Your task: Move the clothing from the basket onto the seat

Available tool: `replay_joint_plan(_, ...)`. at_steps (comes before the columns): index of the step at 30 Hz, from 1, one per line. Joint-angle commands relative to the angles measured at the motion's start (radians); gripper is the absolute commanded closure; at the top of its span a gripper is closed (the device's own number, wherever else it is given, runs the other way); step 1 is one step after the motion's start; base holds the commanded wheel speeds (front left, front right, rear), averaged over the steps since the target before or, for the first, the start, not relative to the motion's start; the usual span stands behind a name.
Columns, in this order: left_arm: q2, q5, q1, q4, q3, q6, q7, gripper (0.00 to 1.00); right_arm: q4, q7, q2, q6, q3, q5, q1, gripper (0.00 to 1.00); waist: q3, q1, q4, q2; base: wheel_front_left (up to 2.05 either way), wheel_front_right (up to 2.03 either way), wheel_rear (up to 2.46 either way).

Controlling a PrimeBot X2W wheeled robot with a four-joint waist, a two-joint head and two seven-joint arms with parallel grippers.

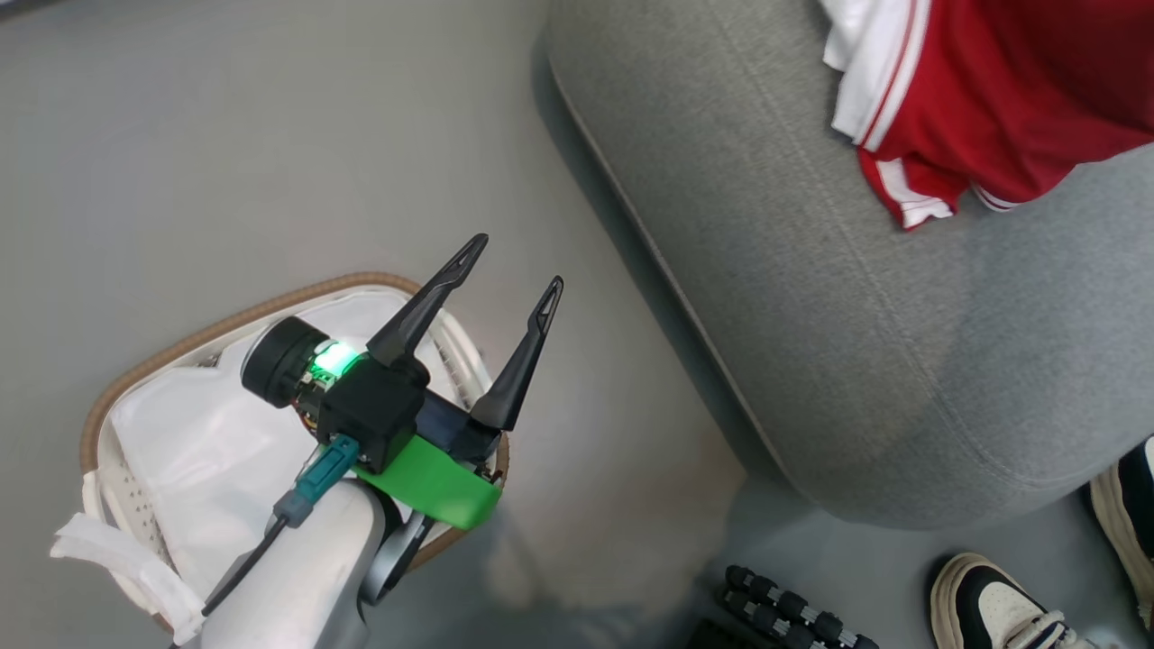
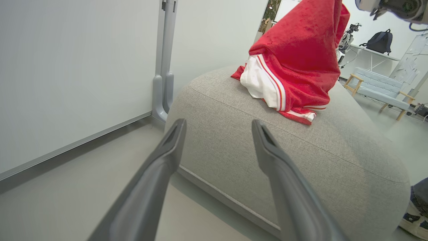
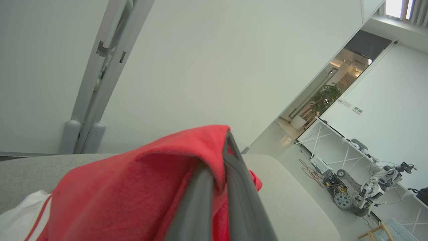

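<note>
Grey woven seat cushion carries the red-and-white sports garment, judged soft, light and limp, pinched at a bunched red fold by the closed right gripper; the left gripper hangs wide open, empty, over the laundry basket.

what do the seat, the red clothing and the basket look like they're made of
The seat: grey woven upholstery fabric, matte; visible weave and stitched seam.
The clothing: soft red knit, probably synthetic, with white panels; drapes in folds.
The basket: seemingly white plastic wall with punched holes, brown woven rim, white cloth liner.
</note>
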Motion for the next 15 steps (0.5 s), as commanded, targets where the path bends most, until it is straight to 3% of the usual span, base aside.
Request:
replay_joint_plan(1,0.014,-0.003,-0.017,0.004,0.006,-0.003,0.001,0.0,0.016,0.0,0.014,-0.001,-0.018,0.001,0.03,1.0,0.051,-0.0001,0.052,-0.0001,0.0,0.0,0.0)
replay_joint_plan(10,0.003,-0.014,0.006,0.036,0.024,-0.003,0.001,0.0,0.066,0.0,0.116,-0.001,-0.117,0.022,0.242,0.99,0.014,-0.0001,0.062,-0.0001,0.0,0.0,0.0)
replay_joint_plan(11,0.0,-0.015,0.01,0.04,0.028,-0.003,0.001,0.0,0.055,0.0,0.126,-0.001,-0.125,0.028,0.262,0.79,0.005,-0.0001,0.06,-0.0001,0.0,0.0,0.0)
replay_joint_plan(12,-0.004,-0.016,0.014,0.045,0.031,-0.003,0.001,0.0,0.04,0.0,0.136,-0.001,-0.13,0.033,0.286,0.1,-0.007,-0.0001,0.058,-0.0001,0.0,0.0,0.0)
replay_joint_plan(13,-0.011,-0.015,0.017,0.049,0.034,-0.003,0.001,0.0,0.027,0.0,0.143,-0.001,-0.131,0.042,0.315,0.0,-0.019,-0.0001,0.056,-0.0001,0.0,0.0,0.0)
replay_joint_plan(15,-0.023,-0.017,0.026,0.059,0.039,-0.003,0.001,0.0,-0.002,0.0,0.157,-0.001,-0.13,0.056,0.364,0.0,-0.044,-0.0001,0.053,-0.0001,0.0,0.0,0.0)
